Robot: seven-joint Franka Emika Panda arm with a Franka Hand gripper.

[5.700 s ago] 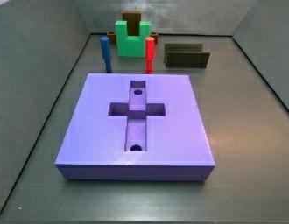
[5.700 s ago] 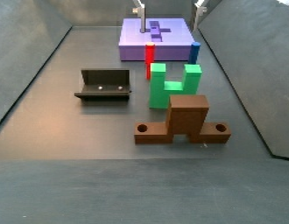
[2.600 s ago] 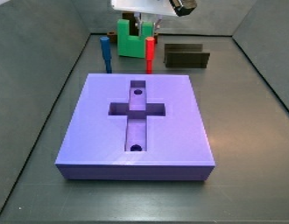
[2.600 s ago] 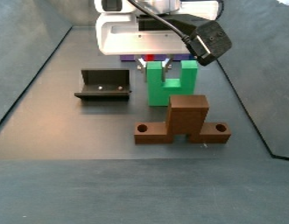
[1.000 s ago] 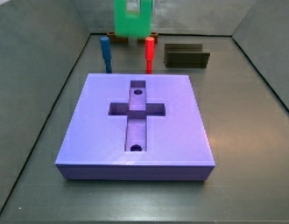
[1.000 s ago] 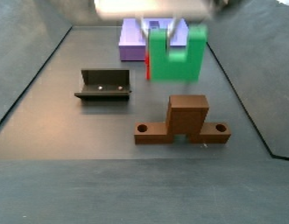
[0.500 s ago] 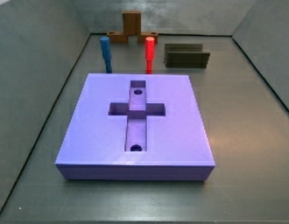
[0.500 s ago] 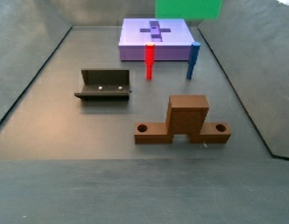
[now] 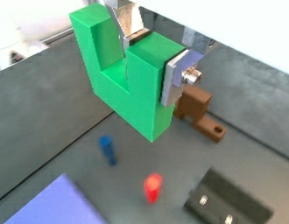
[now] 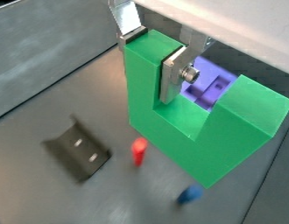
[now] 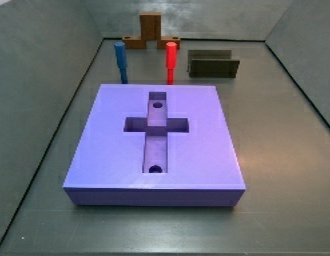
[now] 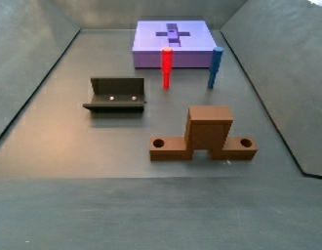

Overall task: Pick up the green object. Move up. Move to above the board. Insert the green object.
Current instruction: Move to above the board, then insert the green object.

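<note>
Grip state: the gripper (image 9: 153,54) is closed on the green object (image 9: 123,74), silver finger plates clamped either side of one upright prong in both wrist views, the other prong and the notch standing free to one side. You will not find gripper or piece in either side view; both are above the frame there. Judged from its look, the piece is a rigid, matte, probably light plastic block, so it should not flex or crush; the smooth faces could let it twist about the single-prong hold if it catches an edge, so keep the hold on that prong where it is and keep the piece square. Below the gripper, a wrist view shows the blue peg (image 9: 107,149), the red peg (image 9: 151,186), the brown block (image 9: 195,106) and the dark fixture (image 9: 230,204), all well under the piece. The board (image 11: 161,138) lies flat on the dark grey floor (image 12: 99,146), cross recess facing up and unobstructed; in a wrist view part of it shows purple behind the piece (image 10: 213,91). Room above the board looks free; grey walls (image 11: 48,60) bound the workspace on the sides.
</note>
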